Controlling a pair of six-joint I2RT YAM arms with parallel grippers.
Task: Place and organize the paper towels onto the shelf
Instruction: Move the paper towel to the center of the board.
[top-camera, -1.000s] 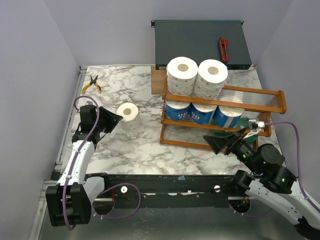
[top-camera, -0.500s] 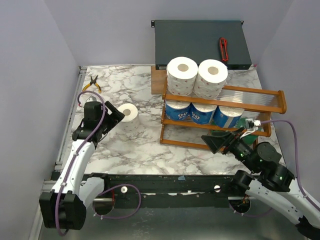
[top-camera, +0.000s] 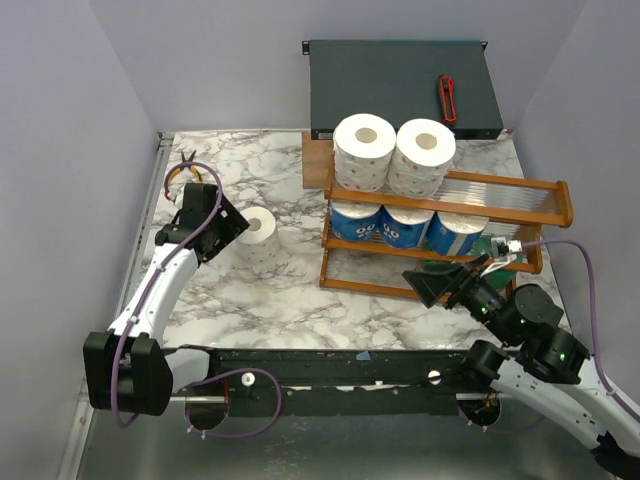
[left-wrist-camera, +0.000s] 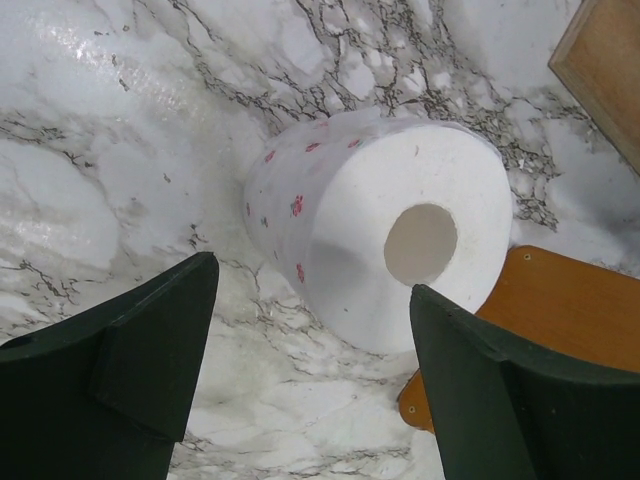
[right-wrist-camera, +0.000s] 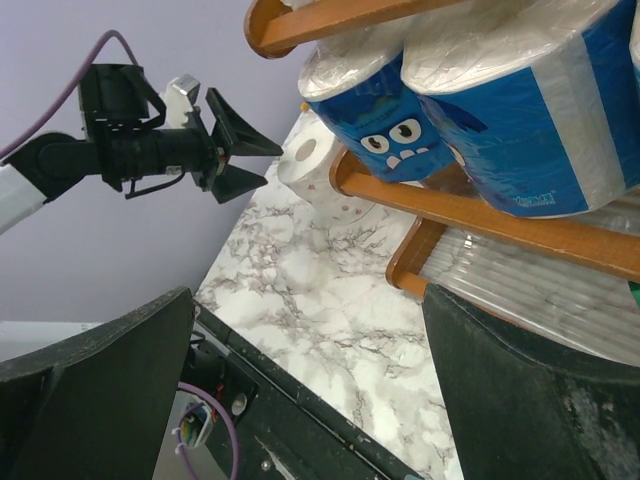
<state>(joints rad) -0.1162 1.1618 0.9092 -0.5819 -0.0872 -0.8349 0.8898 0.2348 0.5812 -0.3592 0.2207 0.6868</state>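
Left gripper has its jaws spread wide, and a loose roll stands just ahead of the fingertips, in line with the gap; whether a finger touches it cannot be told. The roll is a fat white cylinder, upright with its hollow core facing up, its soft wrap dotted with small pink marks. It rests on a glossy marble-patterned table.

Right gripper is also fully spread and grips nothing, with the shelf just beyond its tips. The shelf is an orange-brown wooden frame with clear ribbed plastic tiers. Three blue-wrapped rolls lie side by side on the middle tier, and two bare white rolls sit on the top tier at the end nearer the left gripper.

Farther off lies a flat dark grey box
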